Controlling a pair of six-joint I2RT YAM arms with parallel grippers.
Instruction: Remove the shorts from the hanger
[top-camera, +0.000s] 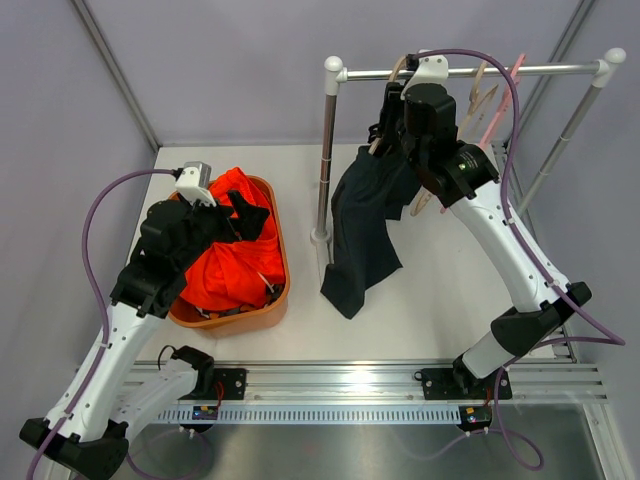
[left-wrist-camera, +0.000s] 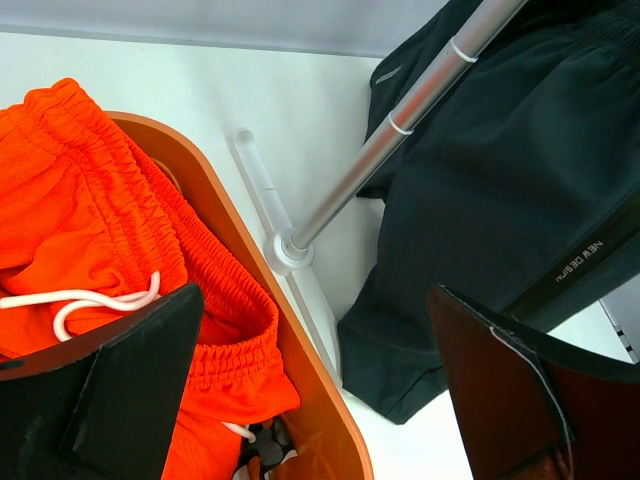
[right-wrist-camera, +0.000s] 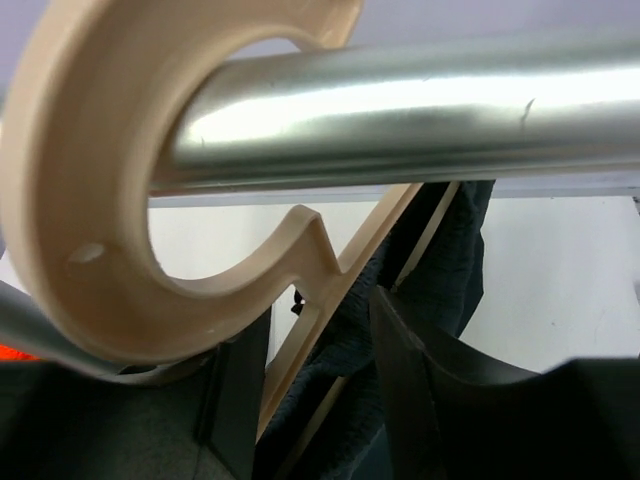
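Navy shorts (top-camera: 365, 230) are hanging on the hanger (right-wrist-camera: 100, 200), which is hooking the rail (right-wrist-camera: 400, 110). The right hand (right-wrist-camera: 315, 330) is straddling hanger and cloth, grip uncertain, presumably to free them. The left hand (left-wrist-camera: 315, 300) is hovering wide open over the orange shorts (left-wrist-camera: 80, 200) in the basket (left-wrist-camera: 230, 220).

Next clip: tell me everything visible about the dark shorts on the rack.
The dark shorts are navy, nearly black, of thin smooth fabric, with small white lettering on a side stripe. They hang crumpled from a pale plastic hanger hooked over the metal rail, draping beside the rack's post, one leg down to the white table. The right gripper straddles the hanger arm and fabric; a grip is unclear.
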